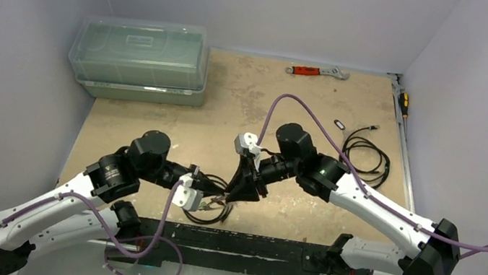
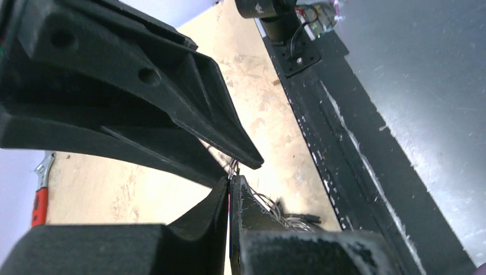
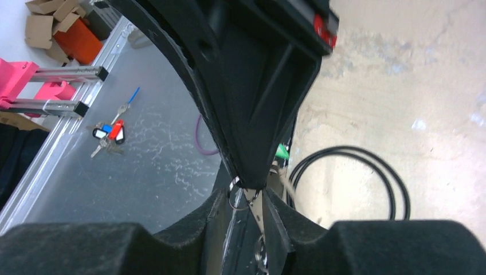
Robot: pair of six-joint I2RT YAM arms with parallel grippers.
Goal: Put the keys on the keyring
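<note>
While both arms met well above the near part of the table (image 1: 247,94), the threading step looked to be in hand: one side held the loop and the other presented a key to it.

The left gripper (image 2: 230,186) was clamped tight, its fingers pressed together, with thin silvery strands of the keyring (image 2: 234,167) emerging at the pinch, so it seemed to be gripping the wire itself. The right gripper (image 3: 246,200) faced it tip to tip. Its jaws stood a little apart, with one of the keys (image 3: 259,213) and a small ring between them. The gap looked wider than the key, so I judged it loose rather than pinched.

Next, the key's hole would need to reach the wire's open end, which calls for a firm hold on the key and a fine sliding move while the left side stays steady. The open end could not be made out.

The keyring showed only as fine bright wire at the meeting point, well above a black cable coil (image 3: 344,150). A small green piece (image 3: 281,152) sat just beside the left fingers.
</note>
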